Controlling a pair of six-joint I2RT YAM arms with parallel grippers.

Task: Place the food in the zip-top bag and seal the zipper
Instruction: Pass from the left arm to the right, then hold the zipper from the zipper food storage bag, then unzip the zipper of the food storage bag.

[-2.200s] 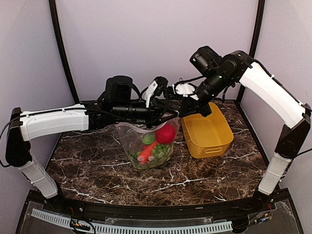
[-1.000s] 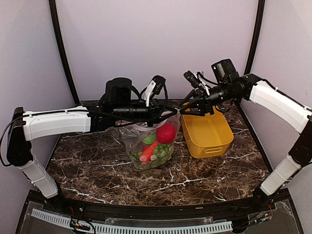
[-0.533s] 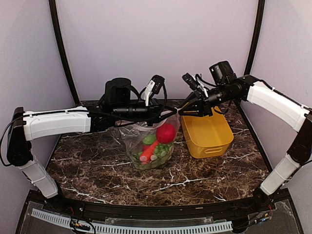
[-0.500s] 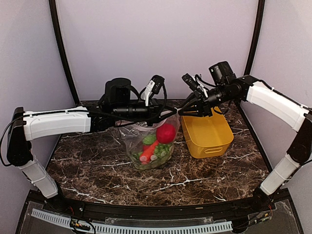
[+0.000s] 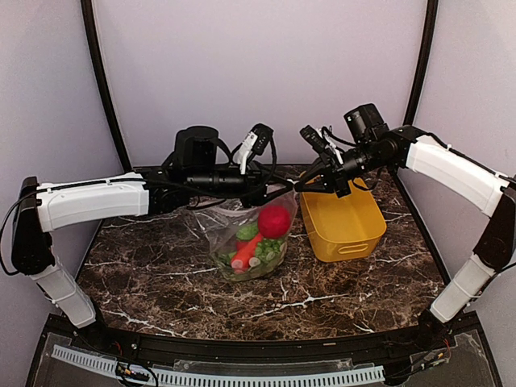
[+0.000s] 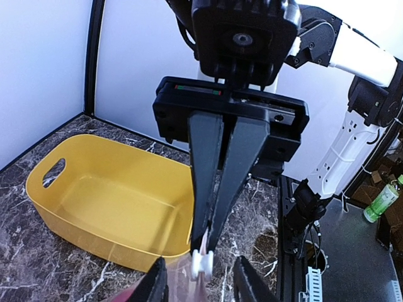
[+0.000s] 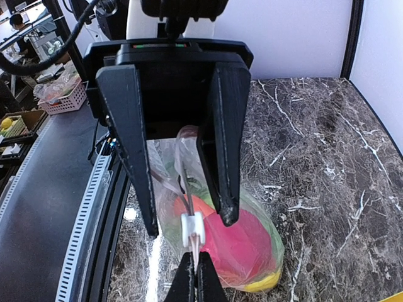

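Note:
The clear zip-top bag [image 5: 242, 242] stands on the marble table with the food inside: a red round fruit [image 5: 274, 220], green pieces and an orange-red piece [image 5: 242, 254]. The right wrist view shows the red fruit [image 7: 252, 242] and a yellow one [image 7: 267, 284]. My right gripper [image 5: 300, 187] is shut on the end of the zipper strip [image 7: 184, 182], just behind the white slider [image 7: 191, 229]. My left gripper [image 5: 278, 192] is open, with a finger on each side of the slider [image 6: 201, 264] and not touching it.
The yellow basket [image 5: 343, 222] sits to the right of the bag, under my right arm; in the left wrist view the basket [image 6: 107, 201] looks empty. Both arms meet above the bag's right top corner. Enclosure walls stand behind and to both sides.
My right gripper has turned almost in place at the bag's top corner and is shut on the strip. The left arm and bag have barely moved.

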